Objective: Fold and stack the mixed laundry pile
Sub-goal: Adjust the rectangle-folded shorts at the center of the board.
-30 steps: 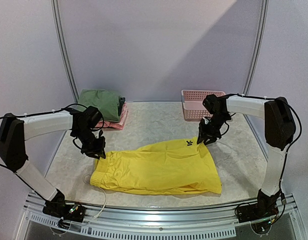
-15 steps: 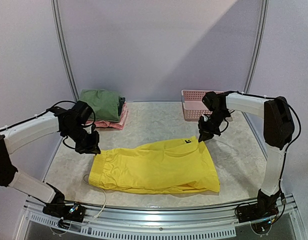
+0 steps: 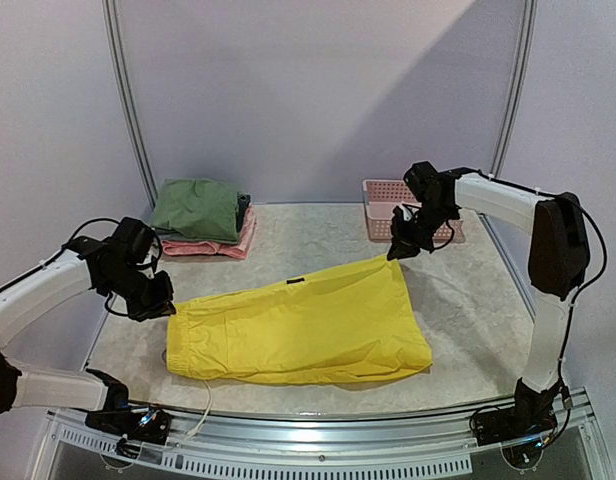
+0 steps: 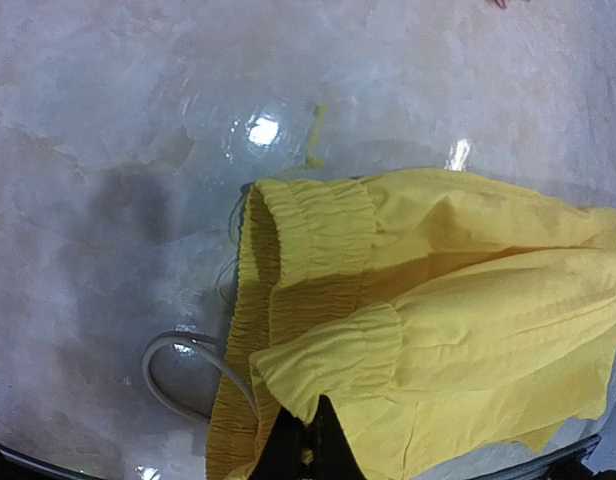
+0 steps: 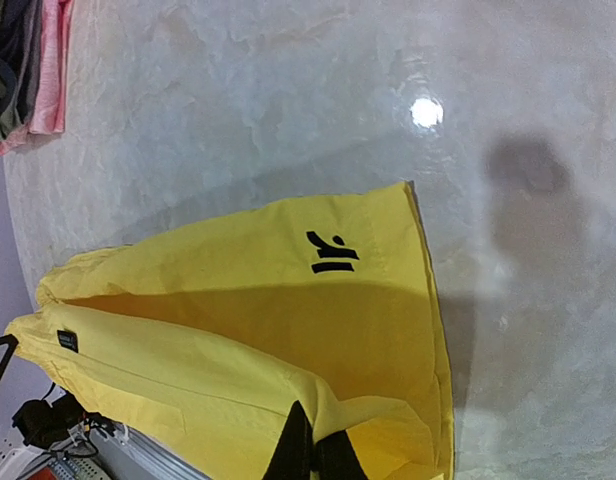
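A pink plastic lattice basket [image 3: 380,216] stands at the far side of the worktop [image 3: 308,235], just behind the right fingers [image 3: 400,246]. The worktop is pale, marbled and glossy (a lamp's glare [image 5: 425,110] shows as a bright spot well ahead of those fingers). A pale cable [image 4: 148,375] loops on it just beside the left fingers [image 4: 288,455]. Two straight metal poles [image 3: 128,110] rise at the back against a lilac wall [image 3: 318,90]. A ribbed aluminium rail [image 3: 318,445] runs along the near edge.
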### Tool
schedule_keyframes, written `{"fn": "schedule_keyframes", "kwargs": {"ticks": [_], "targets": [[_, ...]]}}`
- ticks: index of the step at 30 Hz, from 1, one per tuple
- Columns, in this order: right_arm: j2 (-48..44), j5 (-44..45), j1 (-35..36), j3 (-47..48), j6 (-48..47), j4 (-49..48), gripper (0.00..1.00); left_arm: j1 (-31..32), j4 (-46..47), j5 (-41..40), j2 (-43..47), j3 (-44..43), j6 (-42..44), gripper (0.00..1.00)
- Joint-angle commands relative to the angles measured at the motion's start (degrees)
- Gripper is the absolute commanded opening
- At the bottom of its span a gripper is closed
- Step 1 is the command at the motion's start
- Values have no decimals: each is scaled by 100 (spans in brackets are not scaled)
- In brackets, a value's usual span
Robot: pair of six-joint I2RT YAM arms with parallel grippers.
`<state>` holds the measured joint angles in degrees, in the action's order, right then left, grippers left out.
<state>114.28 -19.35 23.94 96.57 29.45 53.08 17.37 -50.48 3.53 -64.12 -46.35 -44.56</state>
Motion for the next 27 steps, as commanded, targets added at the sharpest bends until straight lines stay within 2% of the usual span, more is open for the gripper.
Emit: {"fn": "schedule_keyframes", "kwargs": {"ticks": [1,5,6,8,10,11,14,17,21,23,27], "targets": [[482,-47,-83,394,-14,-146,0,-280,371,-190,-250,140,-155,0],[790,-54,-91,531,-3,-17,14,-294,484,-299,-672,-72,-38,2],[809,-38,-100,557,5,-3,19,-314,496,-330,-774,-157,9,10],[836,2,-109,695,12,125,34,-339,367,-497,-971,-425,127,40],[879,96,-111,922,-28,301,44,-347,169,-600,-1121,-747,295,60],[891,176,-110,1090,-83,394,48,-342,75,-610,-1171,-881,365,69],[856,349,-110,1370,-170,590,54,-340,-292,-666,-1244,-1152,551,84],[688,387,-111,1384,-233,571,58,-341,-607,-689,-1283,-1132,627,87],[280,122,-43,969,-309,139,58,-193,-726,-442,-961,-822,744,78],[-5,-163,72,625,-466,-261,58,25,-748,-412,-733,-682,742,78],[-248,-783,371,137,-679,-785,55,179,-480,187,-410,-154,642,78]]}}
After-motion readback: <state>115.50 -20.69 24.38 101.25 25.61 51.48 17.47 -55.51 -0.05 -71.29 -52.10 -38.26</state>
